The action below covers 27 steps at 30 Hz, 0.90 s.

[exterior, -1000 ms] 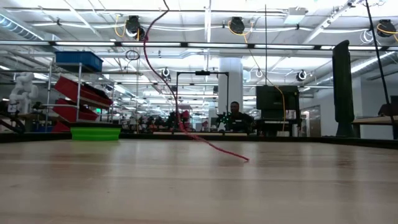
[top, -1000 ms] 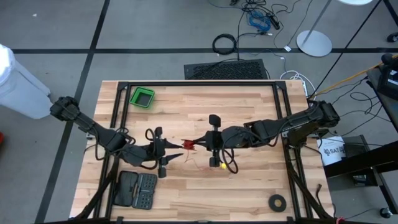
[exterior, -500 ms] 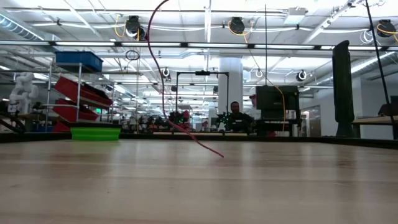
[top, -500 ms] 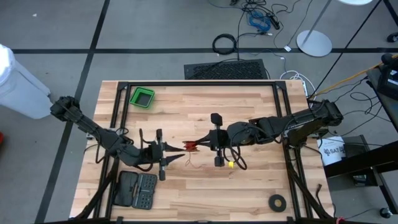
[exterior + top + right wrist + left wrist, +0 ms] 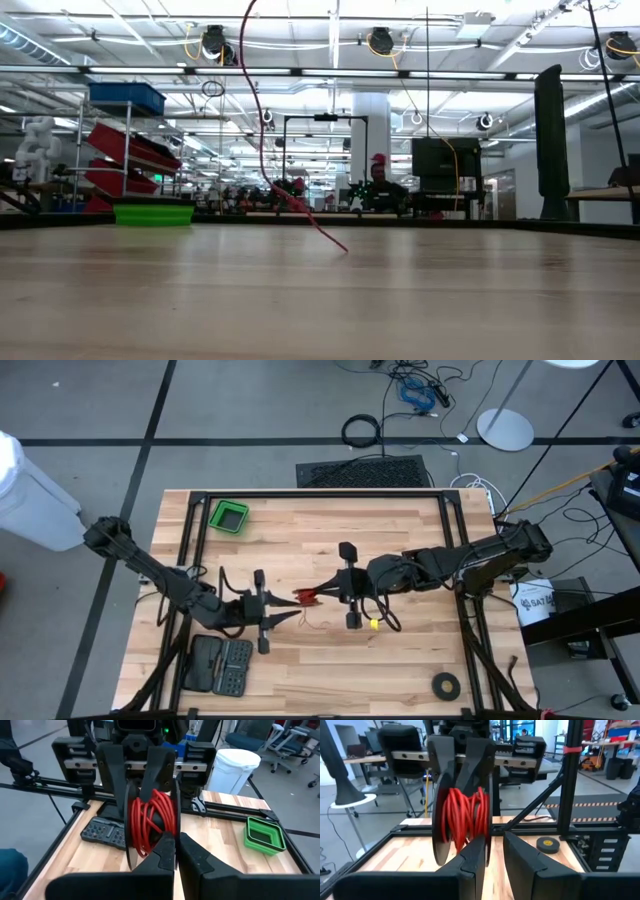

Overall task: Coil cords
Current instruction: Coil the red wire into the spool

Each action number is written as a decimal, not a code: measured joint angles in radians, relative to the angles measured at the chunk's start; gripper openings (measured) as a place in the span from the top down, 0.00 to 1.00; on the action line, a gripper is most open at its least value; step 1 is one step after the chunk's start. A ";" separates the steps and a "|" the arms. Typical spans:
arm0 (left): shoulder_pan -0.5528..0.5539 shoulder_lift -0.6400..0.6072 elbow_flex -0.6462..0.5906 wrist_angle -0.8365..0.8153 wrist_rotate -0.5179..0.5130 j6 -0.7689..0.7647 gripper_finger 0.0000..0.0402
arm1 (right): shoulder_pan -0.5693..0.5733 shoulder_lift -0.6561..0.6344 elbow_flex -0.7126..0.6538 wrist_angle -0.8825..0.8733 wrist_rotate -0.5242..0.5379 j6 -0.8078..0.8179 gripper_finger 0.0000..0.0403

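Between both end effectors: red cord coil, mid-table

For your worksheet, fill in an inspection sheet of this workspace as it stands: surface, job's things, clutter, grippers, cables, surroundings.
Surface: light wooden table in a black frame.
Job's things: thin red cord, coiled in a small bundle between the grippers; its tail hangs down to the table.
Clutter: square green bin, black tool case, flat black tape ring.
Grippers: right gripper, jaws shut on the bundle; left gripper facing it at the bundle.
Cables: black cable hoop and loose blue cables on the floor.
Surroundings: grey floor, black mat; a seated person far behind.
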<state>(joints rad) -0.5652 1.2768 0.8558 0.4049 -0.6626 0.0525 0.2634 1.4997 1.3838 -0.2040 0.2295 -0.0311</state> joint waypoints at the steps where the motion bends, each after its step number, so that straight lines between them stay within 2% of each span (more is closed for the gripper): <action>1: 0.000 0.012 0.000 0.014 0.000 0.010 0.82 | 0.000 0.000 0.000 0.000 -0.003 0.000 1.00; 8: 0.007 0.051 0.000 0.080 -0.020 0.045 0.83 | 0.000 -0.001 0.000 -0.007 0.001 0.000 1.00; 14: -0.007 0.052 0.000 0.115 -0.055 0.092 0.97 | 0.000 -0.001 0.001 -0.007 -0.001 0.000 1.00; 27: -0.011 0.052 0.000 0.114 -0.082 0.093 0.99 | 0.000 0.000 0.001 -0.056 0.003 0.001 1.00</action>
<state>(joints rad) -0.5762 1.3288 0.8555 0.5190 -0.7448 0.1459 0.2630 1.4994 1.3849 -0.2601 0.2325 -0.0303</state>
